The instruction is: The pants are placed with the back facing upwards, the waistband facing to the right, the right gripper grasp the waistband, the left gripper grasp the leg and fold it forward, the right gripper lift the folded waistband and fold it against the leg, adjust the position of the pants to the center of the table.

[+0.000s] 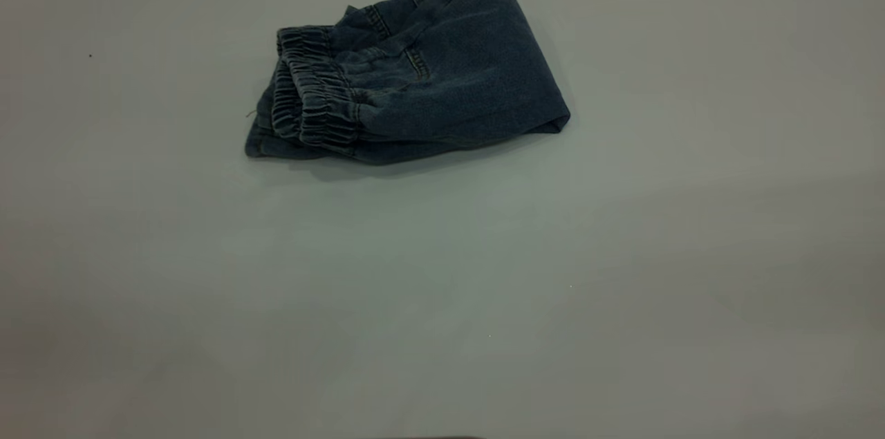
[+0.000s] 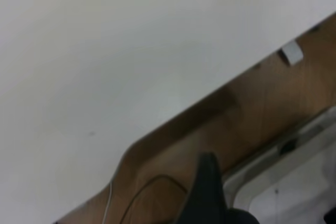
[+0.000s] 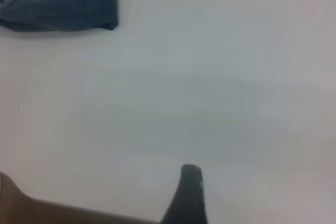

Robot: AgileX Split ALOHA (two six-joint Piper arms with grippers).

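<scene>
Denim pants (image 1: 415, 72) are seen folded into a compact, roughly rectangular bundle on the pale grey tabletop (image 1: 484, 287), sitting toward the far edge and a bit left of the middle. The fabric is a faded blue-grey with a soft, washed look. A gathered elastic band (image 1: 311, 90), all ribbed and puckered, is stacked at the bundle's left end, while the right end is a smooth rounded fold. Yellowish stitching and a seam line can be made out on the top layer.

No arm or gripper is caught in the exterior view, so nothing is touching the pants.

From the left wrist view, only one dark tapered finger of the left gripper (image 2: 207, 192) is shown, hanging past the tabletop's rounded edge over a brown wooden surface (image 2: 262, 108), with a thin cable (image 2: 137, 192) looped nearby. How far its fingers are spread can't be told.

In the right wrist view, a single dark fingertip of the right gripper (image 3: 188, 195) is seen near the tabletop's edge, well apart from a corner of the pants. Same deal there: the spread can't be told, and nothing is held.
</scene>
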